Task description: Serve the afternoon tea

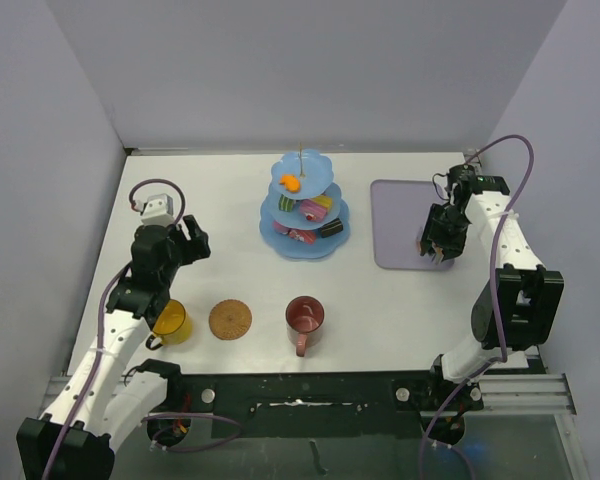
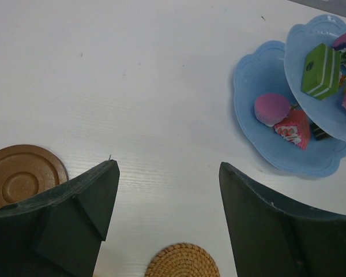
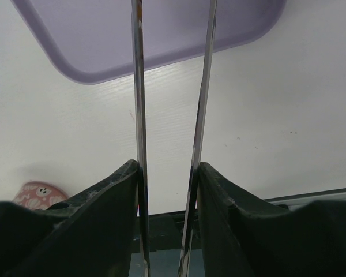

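Top external view shows the left pincer (image 1: 185,240) with its jaws apart, hanging above the white worktop (image 1: 230,200) just beyond the yellow mug (image 1: 170,322). This mug stands at the near left, beside the woven coaster (image 1: 230,319), and the dark-red mug (image 1: 305,318) stands on the other side of the coaster. The blue stand (image 1: 315,250) is farther back, in the middle. The step seems to be to put the orange piece on the lilac tray with the tongs. For this the tongs should come down over the piece, close gently, lift straight and set it centred. The right pincer (image 1: 438,250) hangs over the lilac tray (image 1: 395,215). Pale walls (image 1: 280,70) close three sides.

Left wrist view has nothing between the wide fingers. A ringed brown disc (image 2: 20,173), probably the second coaster, lies at the left. The toy cakes (image 2: 320,69) sit on the stand.

Right wrist view shows the jaws clamped on the thin tongs (image 3: 139,86), which reach toward the tray edge.
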`<state>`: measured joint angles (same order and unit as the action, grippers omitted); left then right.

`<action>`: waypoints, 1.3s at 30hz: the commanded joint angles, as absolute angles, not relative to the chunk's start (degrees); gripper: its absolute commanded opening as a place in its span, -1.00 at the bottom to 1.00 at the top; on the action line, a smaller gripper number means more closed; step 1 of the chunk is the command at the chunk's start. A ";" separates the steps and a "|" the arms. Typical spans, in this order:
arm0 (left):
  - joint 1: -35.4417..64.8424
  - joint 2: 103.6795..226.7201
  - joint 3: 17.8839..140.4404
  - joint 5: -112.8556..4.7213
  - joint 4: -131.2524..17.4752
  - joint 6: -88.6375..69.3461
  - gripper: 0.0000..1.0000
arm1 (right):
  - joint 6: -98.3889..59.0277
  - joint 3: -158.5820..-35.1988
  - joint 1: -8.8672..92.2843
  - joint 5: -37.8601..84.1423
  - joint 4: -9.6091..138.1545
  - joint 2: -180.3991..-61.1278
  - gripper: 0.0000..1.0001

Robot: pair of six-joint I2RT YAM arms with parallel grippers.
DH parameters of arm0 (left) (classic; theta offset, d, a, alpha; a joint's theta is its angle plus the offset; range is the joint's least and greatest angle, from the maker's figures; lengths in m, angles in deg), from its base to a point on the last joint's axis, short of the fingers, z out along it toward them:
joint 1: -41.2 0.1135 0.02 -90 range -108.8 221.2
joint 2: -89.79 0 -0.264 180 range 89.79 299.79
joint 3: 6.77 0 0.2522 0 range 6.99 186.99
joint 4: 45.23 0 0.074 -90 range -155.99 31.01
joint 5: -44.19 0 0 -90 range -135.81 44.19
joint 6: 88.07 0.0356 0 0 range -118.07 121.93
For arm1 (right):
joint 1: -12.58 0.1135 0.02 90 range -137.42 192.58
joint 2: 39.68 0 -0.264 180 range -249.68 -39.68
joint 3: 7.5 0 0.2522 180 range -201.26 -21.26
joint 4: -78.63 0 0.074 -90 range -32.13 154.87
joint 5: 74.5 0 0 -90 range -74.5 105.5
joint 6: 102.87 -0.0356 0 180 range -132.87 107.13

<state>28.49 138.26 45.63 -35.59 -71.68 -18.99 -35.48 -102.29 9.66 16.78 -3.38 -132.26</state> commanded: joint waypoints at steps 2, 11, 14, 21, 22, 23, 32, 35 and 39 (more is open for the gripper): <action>28.42 138.48 48.48 -35.87 -69.23 -18.43 0.38 | -35.90 -104.04 10.21 15.67 -3.66 -131.10 -0.22; 28.37 138.43 48.60 -36.14 -69.45 -18.37 0.38 | -37.13 -104.88 10.70 15.88 -3.06 -130.36 -0.43; 28.39 138.76 48.89 -36.23 -69.36 -18.19 0.38 | -37.86 -105.22 10.66 16.94 -2.29 -129.73 -0.45; 28.39 139.32 49.18 -36.53 -69.06 -18.36 0.38 | -39.96 -105.24 10.49 20.92 0.62 -128.04 -0.47; 28.45 139.28 49.21 -36.54 -69.16 -18.37 0.38 | -40.14 -105.23 10.50 21.28 0.82 -128.02 -0.47; 28.38 139.20 49.26 -36.51 -69.18 -18.37 0.38 | -40.26 -105.20 10.40 21.61 1.00 -128.09 -0.48; 28.39 139.09 49.18 -35.35 -69.36 -19.25 0.38 | -40.90 -106.30 10.14 24.29 2.09 -127.37 -0.49; 28.37 139.03 49.11 -35.24 -69.36 -19.97 0.38 | -40.98 -106.66 10.17 24.83 2.29 -127.06 -0.49; 28.41 138.49 48.96 -34.47 -69.77 -20.39 0.38 | -41.25 -106.09 10.13 26.00 2.56 -126.11 -0.49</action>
<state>28.49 139.49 46.17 -35.57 -71.75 -19.65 -40.50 -103.91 10.36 23.88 0.53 -130.07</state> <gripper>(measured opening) 0.686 0.314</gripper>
